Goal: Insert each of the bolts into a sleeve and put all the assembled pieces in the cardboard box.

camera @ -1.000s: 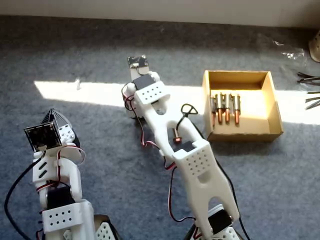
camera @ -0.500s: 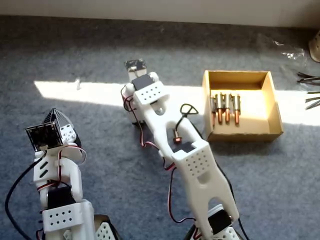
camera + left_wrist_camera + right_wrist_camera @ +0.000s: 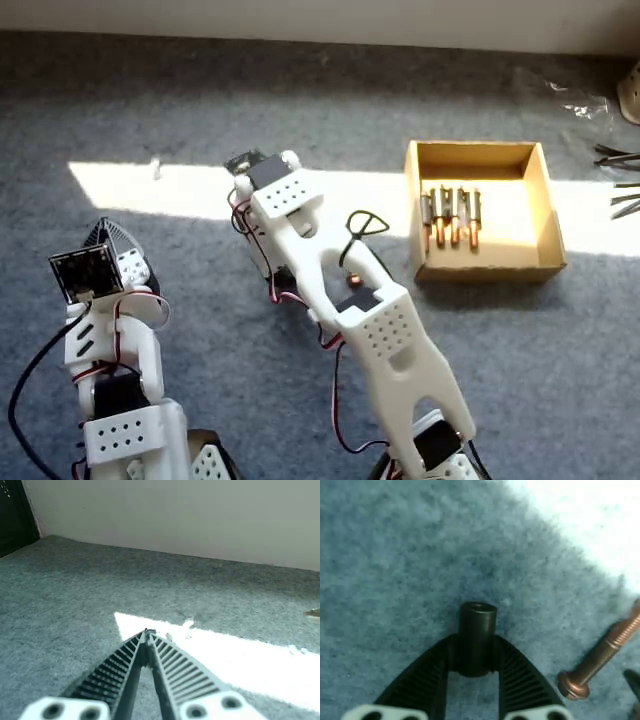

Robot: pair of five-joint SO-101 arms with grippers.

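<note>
"Right gripper [image 3: 476,647] first: what do I enter?"

"Clenched on the black sleeve [image 3: 477,627]. I see both fingers pressed on its near end. The open end sticks out past the fingertips, low over the carpet."

"Now the rest, largest down."

"Carpet [image 3: 200,110]: grey, with a sunlit band across it.
Right arm [image 3: 385,335]: stretched out over the middle of the carpet.
Left arm [image 3: 110,350]: folded back, well apart from the work.
Cardboard box [image 3: 548,215]: open, beside the right arm.
Left gripper [image 3: 146,636]: fingers closed tip to tip, nothing between them, pointing out over bare carpet.
Assembled pieces [image 3: 450,215]: four, side by side in the box, toward the wall nearer the right arm.
Bolt [image 3: 600,655]: one, copper-coloured, loose on the carpet just beside the right gripper, not touching it."

"Hazards?"

"Three, as I judge it. First, the grip is on one end of the sleeve only. A push from the bolt could pivot the sleeve or slide it back through the fingers. Second, the bolt lies flat in soft pile. A pinch may roll it or lift it crooked, and then its tip would catch the sleeve's rim instead of entering. Third, the left arm must come in close beside the right, so I could knock the sleeve loose."
</note>
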